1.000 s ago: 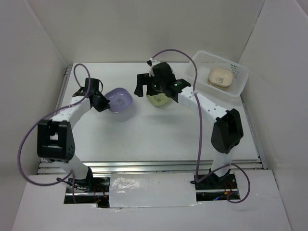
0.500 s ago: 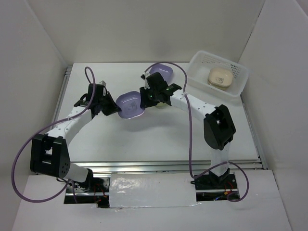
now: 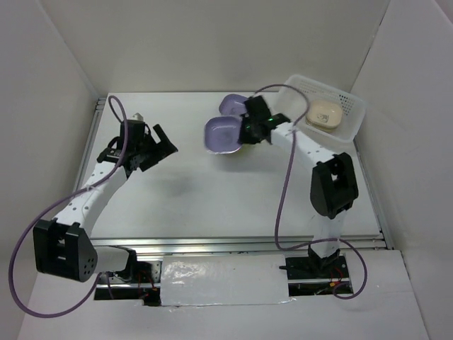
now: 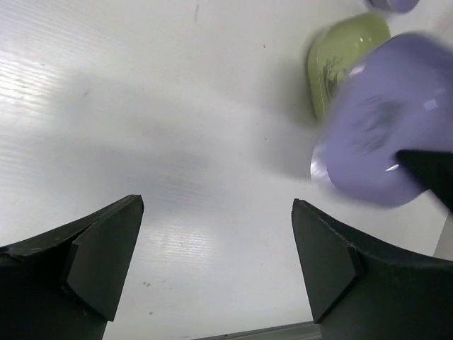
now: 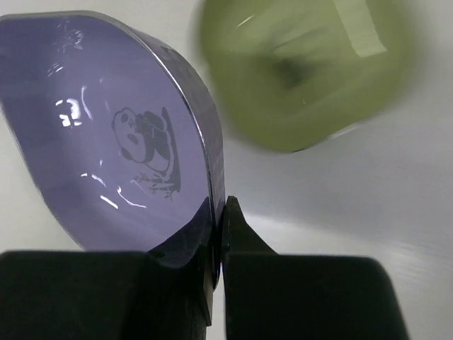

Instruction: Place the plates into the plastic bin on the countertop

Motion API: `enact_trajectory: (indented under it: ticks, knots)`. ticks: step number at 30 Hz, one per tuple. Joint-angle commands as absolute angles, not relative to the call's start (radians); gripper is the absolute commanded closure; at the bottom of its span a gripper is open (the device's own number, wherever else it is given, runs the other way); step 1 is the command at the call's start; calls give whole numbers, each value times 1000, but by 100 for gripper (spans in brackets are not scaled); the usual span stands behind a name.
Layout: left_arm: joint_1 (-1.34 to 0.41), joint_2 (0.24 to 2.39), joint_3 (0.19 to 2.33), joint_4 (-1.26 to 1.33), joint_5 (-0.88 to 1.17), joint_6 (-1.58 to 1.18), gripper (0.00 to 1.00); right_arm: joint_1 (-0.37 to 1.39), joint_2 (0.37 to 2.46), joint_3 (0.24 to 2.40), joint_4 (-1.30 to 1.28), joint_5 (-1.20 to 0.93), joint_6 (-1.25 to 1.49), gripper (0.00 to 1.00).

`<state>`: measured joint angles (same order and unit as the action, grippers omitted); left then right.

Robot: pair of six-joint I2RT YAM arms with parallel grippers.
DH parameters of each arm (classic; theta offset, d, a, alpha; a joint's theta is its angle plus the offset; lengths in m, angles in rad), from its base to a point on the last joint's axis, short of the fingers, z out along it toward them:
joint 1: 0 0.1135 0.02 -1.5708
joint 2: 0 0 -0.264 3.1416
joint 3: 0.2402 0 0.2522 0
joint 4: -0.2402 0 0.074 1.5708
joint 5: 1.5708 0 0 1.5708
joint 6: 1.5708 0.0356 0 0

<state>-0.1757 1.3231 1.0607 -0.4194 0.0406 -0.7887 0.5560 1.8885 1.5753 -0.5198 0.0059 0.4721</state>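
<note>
Grip is the weak point here. The right gripper (image 5: pixel 218 219) is pinched tight on the rim of a purple plate (image 5: pixel 106 142), holding it by one edge only, with the plate only somewhat tilted over the table (image 3: pixel 212 198). A thin edge-hold like that could let the plate pivot or slip during the swing toward the bin (image 3: pixel 301 88). If it did, it would likely drop onto the green plate (image 5: pixel 304 71) lying close by, or onto the table. The bin sits at the far right corner with a cream plate (image 3: pixel 325 113) inside. A low carry could clip its flared rim, and a careless release could land the purple plate crooked on the cream one. A second purple plate (image 3: pixel 232 105) lies just behind. The left gripper (image 4: pixel 216 248) hangs wide open and empty, well apart to the left.
</note>
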Motion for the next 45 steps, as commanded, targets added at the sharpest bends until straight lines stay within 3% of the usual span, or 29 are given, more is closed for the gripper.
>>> enact_trajectory:
  ticks: [1, 7, 11, 17, 18, 20, 22, 23, 24, 25, 32, 40, 44, 45]
  knots:
    - [-178, 1255, 1043, -454, -61, -844, 1, 263, 1770, 1630, -586, 193, 589, 100]
    - [-218, 1268, 1031, -388, -8, -836, 1, -88, 1963, 1909, -690, 143, 531, 100]
    - [-262, 1350, 1100, -379, -23, -812, 1, -215, 2164, 2199, -781, 57, 488, 100]
    - [-308, 1544, 1280, -425, -41, -753, 1, -304, 2263, 2243, -778, 6, 483, 92]
    - [-314, 1574, 1307, -434, -46, -749, 1, -307, 2250, 2234, -769, 6, 483, 83]
    - [-325, 1655, 1368, -437, -40, -746, 1, -311, 2250, 2238, -758, -41, 469, 78]
    - [-339, 1734, 1405, -428, -31, -750, 1, -311, 2247, 2261, -782, -29, 466, 57]
    - [-344, 1762, 1454, -425, -26, -747, 1, -311, 2238, 2284, -793, -22, 475, 25]
    - [-350, 1791, 1482, -425, -22, -744, 1, -310, 2226, 2290, -804, -12, 477, 18]
    - [-359, 1846, 1508, -422, -14, -742, 1, -310, 2206, 2289, -805, -3, 477, 0]
    - [-393, 2029, 1658, -319, 52, -822, 1, -187, 1840, 1996, -724, 80, 462, 0]
    - [-469, 2242, 1838, -429, -97, -922, 3, 90, 1501, 1547, -537, 77, 477, 0]
    - [-483, 2339, 1897, -486, -118, -948, 23, 187, 1416, 1457, -483, 78, 491, 0]
    - [-483, 2361, 1908, -509, -127, -953, 45, 207, 1404, 1433, -463, 72, 489, 0]
